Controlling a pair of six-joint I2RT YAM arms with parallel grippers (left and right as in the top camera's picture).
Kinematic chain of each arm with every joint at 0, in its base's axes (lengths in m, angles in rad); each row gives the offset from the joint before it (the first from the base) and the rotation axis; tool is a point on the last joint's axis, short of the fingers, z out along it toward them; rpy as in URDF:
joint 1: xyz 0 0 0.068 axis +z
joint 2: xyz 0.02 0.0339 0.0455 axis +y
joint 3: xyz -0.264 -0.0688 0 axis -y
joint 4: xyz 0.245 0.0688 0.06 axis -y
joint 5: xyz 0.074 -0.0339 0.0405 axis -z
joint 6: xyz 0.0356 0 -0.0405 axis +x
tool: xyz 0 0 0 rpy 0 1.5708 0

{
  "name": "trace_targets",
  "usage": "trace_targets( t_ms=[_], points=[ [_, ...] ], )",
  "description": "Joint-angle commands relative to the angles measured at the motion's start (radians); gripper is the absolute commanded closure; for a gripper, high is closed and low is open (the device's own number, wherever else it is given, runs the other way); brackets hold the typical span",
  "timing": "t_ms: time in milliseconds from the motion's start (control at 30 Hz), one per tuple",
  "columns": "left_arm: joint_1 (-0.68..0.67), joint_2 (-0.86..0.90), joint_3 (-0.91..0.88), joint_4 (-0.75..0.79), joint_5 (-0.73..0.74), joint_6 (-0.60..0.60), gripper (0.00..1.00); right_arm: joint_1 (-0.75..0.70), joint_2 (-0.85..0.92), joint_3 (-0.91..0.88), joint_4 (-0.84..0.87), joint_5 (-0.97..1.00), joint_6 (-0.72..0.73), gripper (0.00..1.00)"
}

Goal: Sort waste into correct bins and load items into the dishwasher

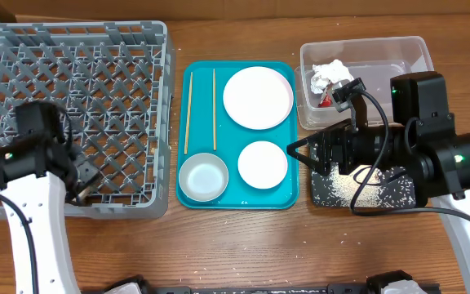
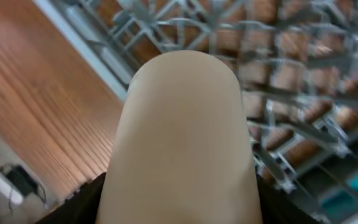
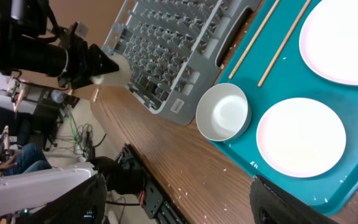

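My left gripper hangs over the front left part of the grey dish rack and is shut on a small white cup, which fills the left wrist view; the cup also shows in the right wrist view. My right gripper is open and empty at the right edge of the teal tray. The tray holds a round plate, a smaller white dish, a silver-grey bowl and two chopsticks. The clear tub holds a crumpled tissue and a red wrapper.
A black tray strewn with white rice grains lies under my right arm. A few loose grains lie on the wooden table in front of it. The right wrist view shows the bowl, the dish and the rack.
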Motion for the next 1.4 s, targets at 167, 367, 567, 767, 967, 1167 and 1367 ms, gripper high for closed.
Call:
trace_targets(
  t_ms=[167, 367, 567, 767, 967, 1167, 1367],
  points=[
    [0.103, 0.093, -0.031, 0.085, 0.248, 0.099, 0.34, -0.002, -0.002, 0.008, -0.023, 0.004, -0.009, 0.25],
    [0.103, 0.096, 0.114, -0.023, 0.250, 0.109, 0.02, -0.002, -0.002, 0.008, -0.025, 0.004, -0.009, 0.25],
    [-0.041, -0.017, 0.480, -0.162, 0.600, 0.501, 0.09, 0.134, 0.000, 0.008, 0.039, 0.312, 0.074, 0.23],
    [-0.252, -0.231, 0.487, -0.204, 0.582, 0.629, 0.00, 0.432, 0.084, 0.008, 0.123, 0.716, 0.290, 0.08],
    [-0.250, -0.390, 0.487, -0.265, 0.449, 0.518, 0.00, 0.470, 0.238, 0.008, 0.265, 0.653, 0.292, 0.00],
    [-0.251, -0.415, 0.487, -0.283, 0.449, 0.518, 0.00, 0.470, 0.274, 0.008, 0.290, 0.620, 0.292, 0.00],
    [-0.250, -0.416, 0.487, -0.283, 0.449, 0.518, 0.00, 0.470, 0.274, 0.008, 0.286, 0.488, 0.292, 0.00]
  ],
)
